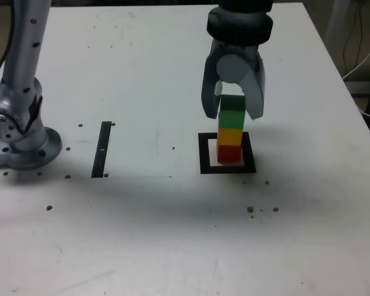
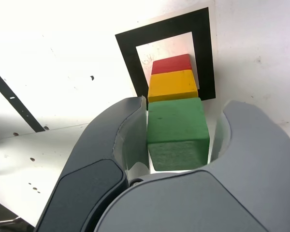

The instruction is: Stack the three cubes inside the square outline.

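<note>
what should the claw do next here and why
Probably finish opening and lift straight up. The green cube already sits on the yellow cube, which sits on the red cube inside the square outline, so the stack looks complete. In the wrist view the claw shows a gap on one side of the green cube while the other jaw sits against it; moving sideways could topple it.

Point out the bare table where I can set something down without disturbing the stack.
Free: the wide front stretch of the table, and the patch between the black strip and the square outline. Crowded: the outline itself, filled by the red cube, yellow cube and green cube, with the gripper astride them.
</note>
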`<state>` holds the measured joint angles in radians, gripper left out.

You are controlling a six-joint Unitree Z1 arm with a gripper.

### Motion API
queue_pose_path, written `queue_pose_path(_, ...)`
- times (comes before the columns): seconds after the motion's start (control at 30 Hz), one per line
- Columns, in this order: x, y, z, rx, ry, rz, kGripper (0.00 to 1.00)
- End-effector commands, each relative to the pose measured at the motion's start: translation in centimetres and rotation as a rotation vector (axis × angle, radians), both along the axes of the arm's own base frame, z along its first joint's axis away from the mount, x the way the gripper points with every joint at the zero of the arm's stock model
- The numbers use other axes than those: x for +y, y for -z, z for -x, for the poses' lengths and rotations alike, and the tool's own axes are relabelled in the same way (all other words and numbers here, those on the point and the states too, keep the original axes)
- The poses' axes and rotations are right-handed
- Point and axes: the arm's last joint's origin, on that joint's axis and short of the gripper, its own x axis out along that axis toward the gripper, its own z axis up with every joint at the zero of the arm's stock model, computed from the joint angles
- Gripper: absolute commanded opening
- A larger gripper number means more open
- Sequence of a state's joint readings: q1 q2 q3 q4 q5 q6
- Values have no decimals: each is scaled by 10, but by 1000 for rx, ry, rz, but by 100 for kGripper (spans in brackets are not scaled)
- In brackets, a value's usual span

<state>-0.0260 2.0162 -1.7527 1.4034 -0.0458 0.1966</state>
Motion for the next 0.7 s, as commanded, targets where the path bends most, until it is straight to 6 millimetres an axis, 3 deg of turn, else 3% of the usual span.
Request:
queue_pose_path(0.0,1,2,-1,2,-2,-2,100)
queue_pose_path(0.4,2,-4,4,-14,-6,-13,100)
queue_pose_path(0.67,4,-27,27,-63,-21,-33,100)
